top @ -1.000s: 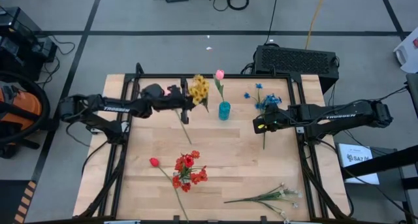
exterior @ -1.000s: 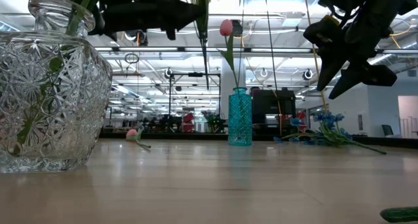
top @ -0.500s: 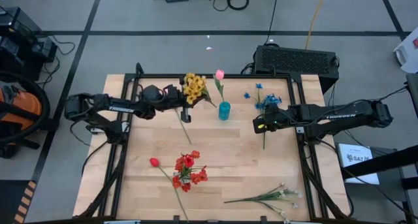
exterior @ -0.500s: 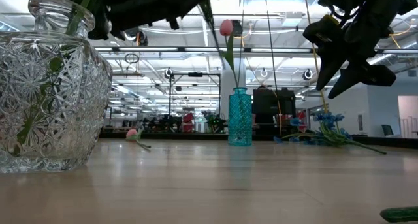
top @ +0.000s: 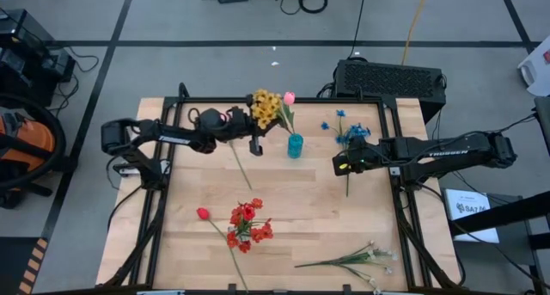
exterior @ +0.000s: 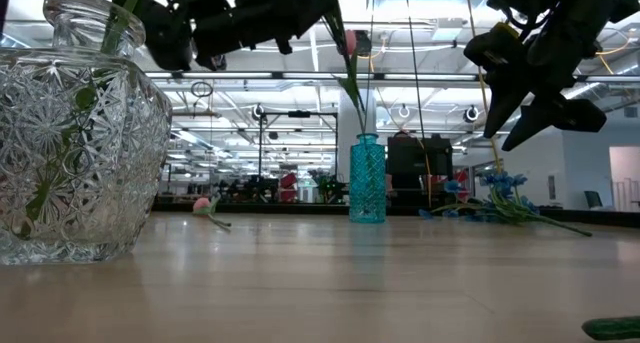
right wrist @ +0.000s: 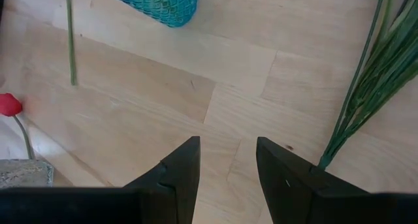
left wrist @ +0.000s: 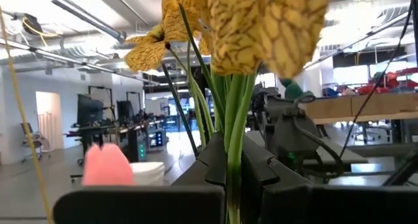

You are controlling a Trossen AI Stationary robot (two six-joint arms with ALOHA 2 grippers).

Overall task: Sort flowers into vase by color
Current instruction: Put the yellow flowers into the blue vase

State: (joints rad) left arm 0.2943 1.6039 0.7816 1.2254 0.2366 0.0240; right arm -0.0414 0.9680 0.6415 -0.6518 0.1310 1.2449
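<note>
My left gripper (top: 254, 133) hangs above the table's far part, just left of the teal vase (top: 295, 145), shut on the yellow bunch (top: 266, 108). One pink tulip (top: 290, 97) stands in that vase. Another pink tulip (exterior: 204, 204) lies flat on the table under my left arm. My right gripper (top: 337, 164) is open in the air beside the blue sprays (top: 348, 132), which lie on the table. The red cluster (top: 247, 223), red tulip (top: 203, 213) and white blooms (top: 352, 261) lie near the near edge. My left gripper pinches the yellow bunch's green stems (left wrist: 233, 175) between its two fingers, just below the blooms. The bunch is lifted clear of the table. Its blooms stand past the fingertips, and its stem end (exterior: 340, 58) slants down below the gripper, in front of the teal vase's tulip.
A cut-glass vase (exterior: 70, 133) holding green stems stands close to the low camera, at the table's near edge. The lying pink tulip's stem (top: 242, 168) runs toward the table's middle. Bare wood (top: 301, 200) lies between the vase and the red cluster.
My left gripper has carried the yellow bunch first slightly toward the far edge, then toward the table's right, closer to the teal vase. It has tipped as it went, so the bunch's stem now slants across the vase's tulip. My right arm has kept still.
</note>
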